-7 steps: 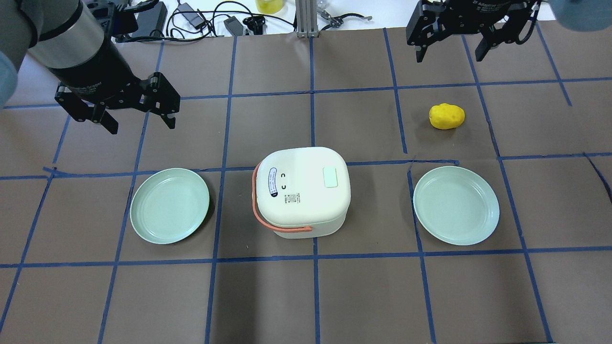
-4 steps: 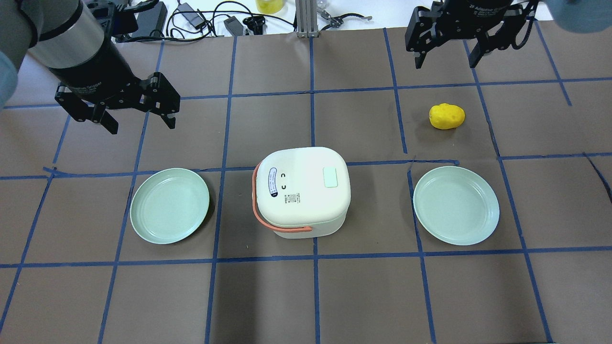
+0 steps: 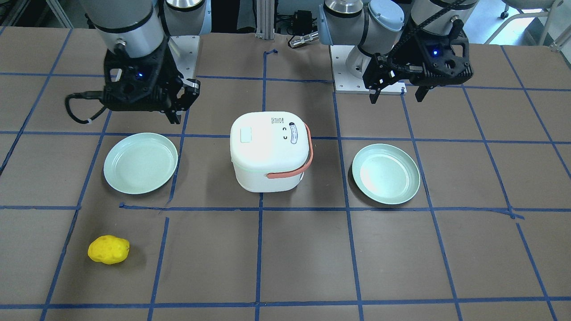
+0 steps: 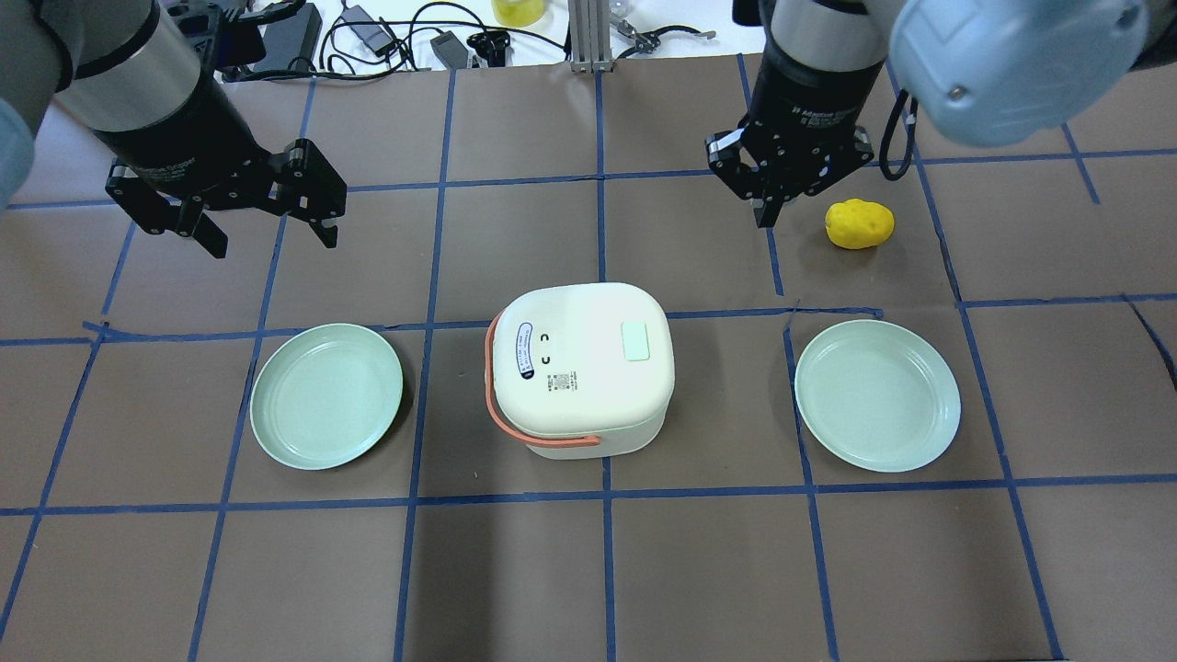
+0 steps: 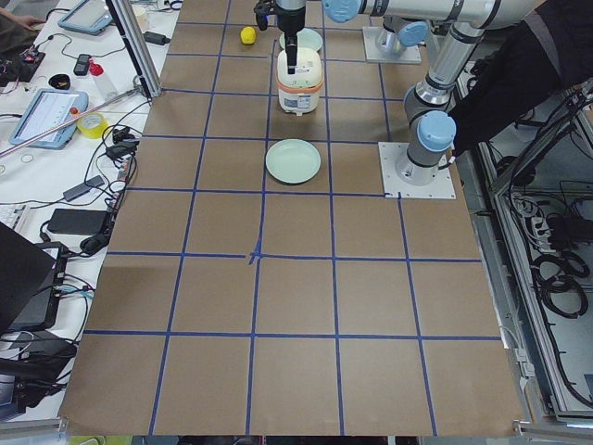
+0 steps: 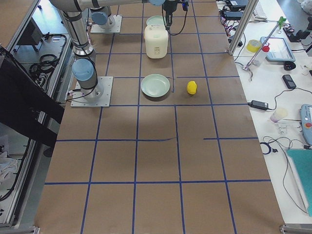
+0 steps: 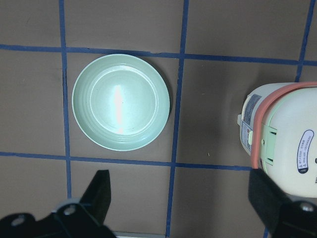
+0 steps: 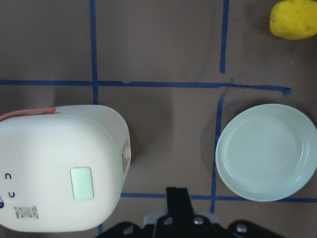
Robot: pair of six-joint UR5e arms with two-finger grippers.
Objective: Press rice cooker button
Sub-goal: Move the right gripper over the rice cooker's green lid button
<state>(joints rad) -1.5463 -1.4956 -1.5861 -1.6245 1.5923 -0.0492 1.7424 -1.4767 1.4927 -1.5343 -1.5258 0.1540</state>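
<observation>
The white rice cooker (image 4: 579, 368) with an orange handle stands at the table's middle, lid closed. Its pale green square button (image 4: 636, 341) is on the lid's right part and also shows in the right wrist view (image 8: 81, 182). My right gripper (image 4: 763, 219) is shut and empty. It hangs above the table beyond and to the right of the cooker; in the right wrist view (image 8: 177, 191) its closed fingers point down just right of the cooker (image 8: 59, 183). My left gripper (image 4: 274, 245) is open and empty, high to the cooker's left, over the left plate (image 7: 120, 101).
Two pale green plates (image 4: 326, 395) (image 4: 876, 395) flank the cooker. A yellow lumpy object (image 4: 859, 224) lies just right of my right gripper. Cables and devices sit past the table's far edge.
My right arm has swung in from the far right toward the cooker, and its gripper has gone from open to shut. The left arm has not moved.
</observation>
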